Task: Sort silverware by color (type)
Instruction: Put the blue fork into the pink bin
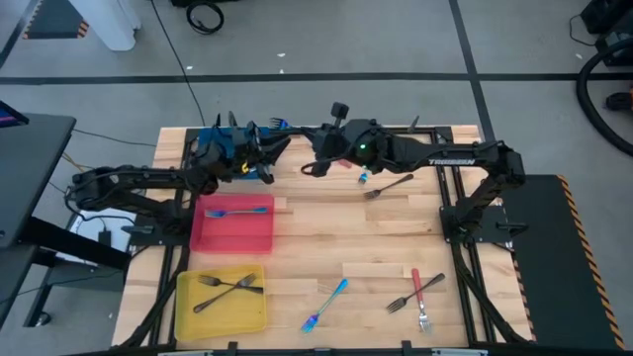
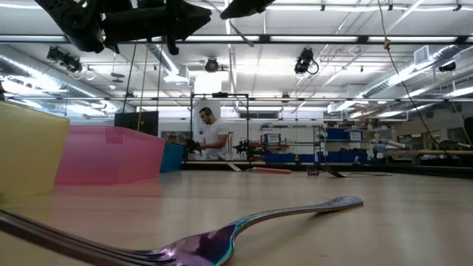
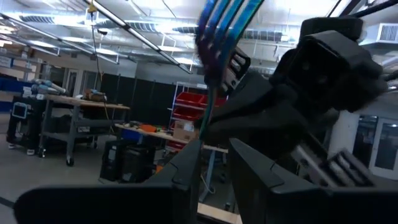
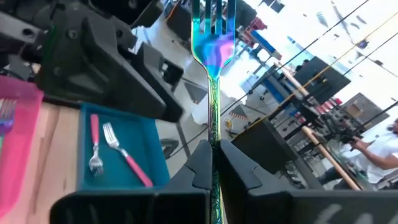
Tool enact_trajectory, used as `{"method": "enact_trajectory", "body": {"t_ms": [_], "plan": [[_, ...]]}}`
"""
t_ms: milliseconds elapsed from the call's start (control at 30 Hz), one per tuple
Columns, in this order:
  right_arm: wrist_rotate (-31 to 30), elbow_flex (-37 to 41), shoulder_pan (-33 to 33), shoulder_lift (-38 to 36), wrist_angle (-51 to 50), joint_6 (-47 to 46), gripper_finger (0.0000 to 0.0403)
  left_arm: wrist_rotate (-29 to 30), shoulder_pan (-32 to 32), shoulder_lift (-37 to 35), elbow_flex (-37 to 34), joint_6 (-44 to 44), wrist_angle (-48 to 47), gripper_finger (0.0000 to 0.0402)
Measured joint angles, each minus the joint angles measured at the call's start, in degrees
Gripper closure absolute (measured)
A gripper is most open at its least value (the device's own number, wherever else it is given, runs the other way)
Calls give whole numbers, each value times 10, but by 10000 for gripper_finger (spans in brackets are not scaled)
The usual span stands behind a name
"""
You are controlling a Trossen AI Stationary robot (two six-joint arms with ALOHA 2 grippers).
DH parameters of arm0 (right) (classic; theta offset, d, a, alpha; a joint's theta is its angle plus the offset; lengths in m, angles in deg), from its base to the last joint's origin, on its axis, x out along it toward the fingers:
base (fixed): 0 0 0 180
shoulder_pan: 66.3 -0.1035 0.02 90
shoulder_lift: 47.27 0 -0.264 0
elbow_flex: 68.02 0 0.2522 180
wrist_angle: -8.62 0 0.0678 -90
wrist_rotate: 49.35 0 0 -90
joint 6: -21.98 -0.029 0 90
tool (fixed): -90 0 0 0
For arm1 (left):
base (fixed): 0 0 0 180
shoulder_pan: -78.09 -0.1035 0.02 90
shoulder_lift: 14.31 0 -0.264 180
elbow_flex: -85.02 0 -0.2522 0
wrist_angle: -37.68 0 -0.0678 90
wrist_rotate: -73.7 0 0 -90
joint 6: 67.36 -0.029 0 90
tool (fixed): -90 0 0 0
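Note:
My right gripper (image 4: 214,155) is shut on a fork with a rainbow-blue sheen (image 4: 213,50) above the far middle of the table (image 1: 274,124). The fork's tines point away from the gripper, over the blue tray (image 4: 143,134), where two red-handled forks (image 4: 118,152) lie. My left gripper (image 3: 214,158) is right opposite, beside the blue tray (image 1: 210,146). A narrow gap shows between its fingers, and it holds nothing. The fork's tines (image 3: 224,25) reach past its fingers toward its wrist. A blue-handled fork (image 1: 237,211) lies in the red tray (image 1: 232,232). Two grey forks (image 1: 227,287) lie in the yellow tray (image 1: 223,311). My right gripper pinches the fork's thin handle (image 4: 214,138) between its two fingers, which lie along the handle. The fork sticks straight out past the fingertips, tines foremost. It is lifted clear of the table and the tray. The handle's back end is hidden by the fingers.
Loose on the table are a grey fork (image 1: 388,186), a small blue piece (image 1: 363,178), a blue-handled fork (image 1: 326,305), and a red-handled fork (image 1: 423,292) beside a grey one (image 1: 404,302). The low view shows a fork (image 2: 259,222) close up and a person (image 2: 211,137) far behind.

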Motion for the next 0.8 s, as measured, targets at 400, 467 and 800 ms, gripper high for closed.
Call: {"method": "enact_trajectory", "body": {"t_ms": [400, 467, 800], "plan": [[-34, 1, -4, 30, 7, 9, 387, 19, -1, 38, 31, -24, -10, 319], [-32, 1, -7, 32, 2, 8, 387, 19, -3, 38, 31, -28, -4, 319], [-16, 1, -12, 31, -16, -12, 387, 20, -3, 37, 32, -47, 4, 334]]}}
